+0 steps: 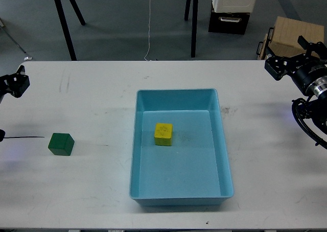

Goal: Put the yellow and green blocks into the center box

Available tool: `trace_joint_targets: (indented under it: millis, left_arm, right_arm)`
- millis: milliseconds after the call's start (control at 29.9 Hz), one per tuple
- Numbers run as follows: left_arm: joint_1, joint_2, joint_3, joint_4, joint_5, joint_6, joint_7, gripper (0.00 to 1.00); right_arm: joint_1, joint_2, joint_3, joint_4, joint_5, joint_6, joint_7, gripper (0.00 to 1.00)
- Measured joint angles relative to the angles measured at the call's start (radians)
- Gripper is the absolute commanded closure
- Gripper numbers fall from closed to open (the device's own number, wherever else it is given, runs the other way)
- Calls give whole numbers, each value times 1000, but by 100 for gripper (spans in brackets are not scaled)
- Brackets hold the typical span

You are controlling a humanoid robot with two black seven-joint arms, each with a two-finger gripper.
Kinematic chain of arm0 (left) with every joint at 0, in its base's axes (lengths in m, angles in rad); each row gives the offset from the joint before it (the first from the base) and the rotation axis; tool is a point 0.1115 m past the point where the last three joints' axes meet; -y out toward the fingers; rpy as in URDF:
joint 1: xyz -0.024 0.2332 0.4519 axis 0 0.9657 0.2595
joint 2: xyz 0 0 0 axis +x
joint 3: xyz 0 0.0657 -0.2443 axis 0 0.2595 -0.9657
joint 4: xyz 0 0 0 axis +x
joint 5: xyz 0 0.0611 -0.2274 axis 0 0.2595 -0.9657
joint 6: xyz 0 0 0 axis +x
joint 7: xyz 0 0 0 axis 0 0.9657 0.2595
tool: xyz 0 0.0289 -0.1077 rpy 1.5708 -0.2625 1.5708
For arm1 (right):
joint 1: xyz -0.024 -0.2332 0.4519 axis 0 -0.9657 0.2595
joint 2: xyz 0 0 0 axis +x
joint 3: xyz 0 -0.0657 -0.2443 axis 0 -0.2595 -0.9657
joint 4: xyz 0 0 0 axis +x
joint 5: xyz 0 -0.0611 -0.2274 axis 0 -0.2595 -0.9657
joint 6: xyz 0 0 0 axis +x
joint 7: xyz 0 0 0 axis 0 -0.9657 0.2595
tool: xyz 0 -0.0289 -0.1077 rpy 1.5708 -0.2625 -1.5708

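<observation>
**Yellow in, green out**

Head view: yellow block [163,134] lying inside the center box [225,155], on its floor toward the far left. Green block [61,144] out on the white surface [92,99], well left of the box. Left gripper [14,84] and right gripper [286,63] raised at the edges, holding nothing; both fully open.

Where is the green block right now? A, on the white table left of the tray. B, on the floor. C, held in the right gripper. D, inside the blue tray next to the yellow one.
A: the green block sits on the white table, left of the blue tray; only the yellow block is inside.
</observation>
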Motion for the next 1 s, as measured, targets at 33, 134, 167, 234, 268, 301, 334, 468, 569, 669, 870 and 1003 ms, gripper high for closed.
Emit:
trace_joint_targets:
  millis: [33, 134, 167, 234, 268, 301, 334, 468, 569, 669, 870, 1003]
  left_arm:
    - [2, 3, -1, 4, 2, -6, 0, 0]
    - [15, 17, -3, 58, 6, -54, 0, 0]
    - [23, 23, -3, 83, 7, -74, 0, 0]
    - [39, 37, -4, 131, 9, -116, 1, 0]
    - [46, 47, -4, 146, 11, -130, 1, 0]
    - [50, 58, -3, 160, 14, -143, 1, 0]
    - [54, 75, 0, 173, 22, -152, 1, 0]
    - [62, 145, 6, 194, 219, -164, -3, 0]
    - [61, 188, -1, 185, 517, -167, -38, 0]
    - [57, 218, -8, 111, 847, -166, -141, 0]
    - [48, 312, -10, -169, 1477, -44, -186, 0]
    - [46, 347, 3, -251, 1902, 74, -187, 0]
  right_arm:
    - [0, 0, -1, 0, 0, 2, 0, 1]
    - [-1, 0, -4, -1, -3, 3, 0, 1]
    - [-1, -1, -4, -1, -8, 3, 0, 1]
    - [-1, -4, -5, -1, -25, 3, 0, 1]
    - [-1, -4, -5, 0, -32, 3, 0, 1]
    - [-1, -5, -4, 0, -39, 4, 0, 1]
    - [-1, -6, -4, 1, -43, 5, 0, 1]
    - [-1, -7, -2, 3, -48, 5, 1, 1]
    - [-1, -7, -2, 4, -49, 5, 2, 1]
    - [-1, -6, -4, 4, -54, 6, 2, 0]
    - [0, -11, -3, 5, -66, 6, 1, 1]
    - [0, -15, -1, 5, -66, 8, 1, 0]
